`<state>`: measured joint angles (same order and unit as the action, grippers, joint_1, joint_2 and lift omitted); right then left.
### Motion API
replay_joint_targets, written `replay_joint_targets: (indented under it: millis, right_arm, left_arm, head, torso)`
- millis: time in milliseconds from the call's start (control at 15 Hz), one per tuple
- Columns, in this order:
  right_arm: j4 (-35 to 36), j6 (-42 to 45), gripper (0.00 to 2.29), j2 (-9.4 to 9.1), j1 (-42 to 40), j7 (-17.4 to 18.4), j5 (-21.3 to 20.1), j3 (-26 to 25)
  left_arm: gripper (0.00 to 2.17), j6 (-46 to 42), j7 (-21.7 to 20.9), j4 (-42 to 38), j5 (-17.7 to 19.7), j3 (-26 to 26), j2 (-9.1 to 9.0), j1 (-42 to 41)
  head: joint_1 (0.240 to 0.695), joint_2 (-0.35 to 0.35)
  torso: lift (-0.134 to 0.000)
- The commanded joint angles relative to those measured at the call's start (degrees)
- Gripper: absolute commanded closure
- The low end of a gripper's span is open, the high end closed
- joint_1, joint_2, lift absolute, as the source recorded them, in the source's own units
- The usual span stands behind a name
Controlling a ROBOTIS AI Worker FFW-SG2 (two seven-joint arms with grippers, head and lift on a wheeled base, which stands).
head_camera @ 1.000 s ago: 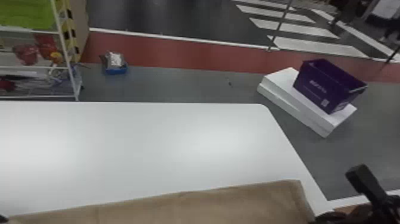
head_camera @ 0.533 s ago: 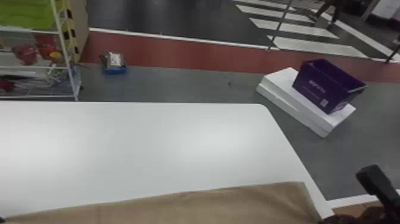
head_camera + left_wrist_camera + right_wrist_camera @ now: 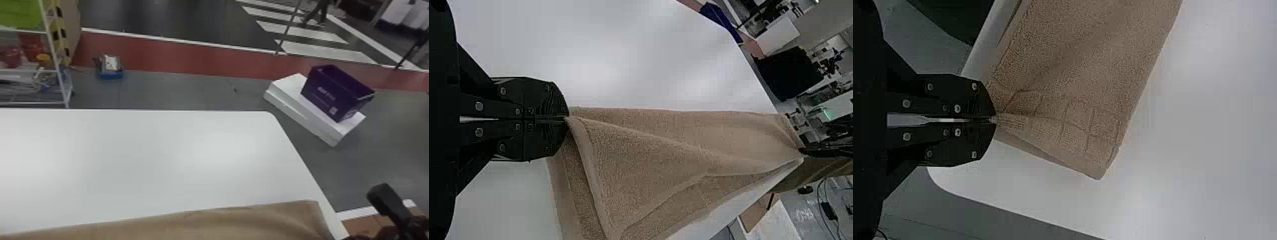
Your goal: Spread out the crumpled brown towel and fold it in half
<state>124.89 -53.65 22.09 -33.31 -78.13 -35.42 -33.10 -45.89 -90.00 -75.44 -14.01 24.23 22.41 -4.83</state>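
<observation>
Right gripper [image 3: 391, 204] shows in part at the bottom right of the head view, beside the table's right edge; fingertips can't be made out from there. Brown towel [image 3: 191, 225] runs along the bottom of the view on the white table [image 3: 159, 166], top edge slanting up a bit toward the right, soft creases near its right end. Table surface beyond it is bare. Past the table: purple bin [image 3: 332, 95] tilted on white boxes [image 3: 295, 103] on the right, blue tray [image 3: 110, 74] with stuff in it on the floor, wire shelf [image 3: 52, 60] on the left.

Left wrist view: left gripper [image 3: 565, 118] has its fingers together, tips clamped on a towel corner. Cloth is in overlapping layers, one flap angled across the others, lower layers showing past its hem. Towel stretches from these tips over to the other gripper at the far end.

Right wrist view: right gripper [image 3: 993, 120] also has fingers pressed together, tips pinching the towel edge by a woven band of squares. Cloth spreads out from the pinch over the table, near a rounded table corner. One towel corner points away from the fingers, with another layer peeking out under it.
</observation>
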Motion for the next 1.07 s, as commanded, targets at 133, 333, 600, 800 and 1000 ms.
replay_joint_targets:
  millis: [133, 333, 600, 800, 1000]
  right_arm:
    - [-0.3, 0.2, 1.00, -0.12, 1.0, -0.2, -0.8, 0.4]
    - [-0.3, 0.1, 0.38, -0.12, 1.3, -0.2, -1.5, 0.4]
    - [-0.1, -0.3, 0.06, -0.12, 2.1, -0.2, -1.6, -1.2]
    - [1.2, -6.3, 0.07, -0.29, 4.7, -0.2, 7.0, -6.9]
    - [1.8, -7.0, 0.08, -1.00, 5.5, -0.2, 8.3, -7.4]
  left_arm:
    - [1.33, -2.0, -0.3, 0.6, -0.5, -0.1, 0.36, -0.3]
    - [0.90, -2.1, 0.0, 0.6, -1.7, -0.1, 0.27, -0.4]
    - [0.21, -2.1, 0.7, 0.5, -2.9, 0.9, 0.36, -0.4]
    - [0.08, -2.1, 0.9, -0.3, -1.3, 3.9, 0.18, -0.9]
    - [0.09, -0.2, 0.1, -3.0, -0.8, 7.1, 0.36, -2.9]
  head:
    - [0.695, -0.322]
    - [0.695, -0.322]
    - [0.695, -0.329]
    - [0.695, -0.328]
    - [0.695, -0.293]
  torso:
    - [-0.124]
    - [-0.124]
    - [-0.124]
    - [-0.124]
    - [-0.124]
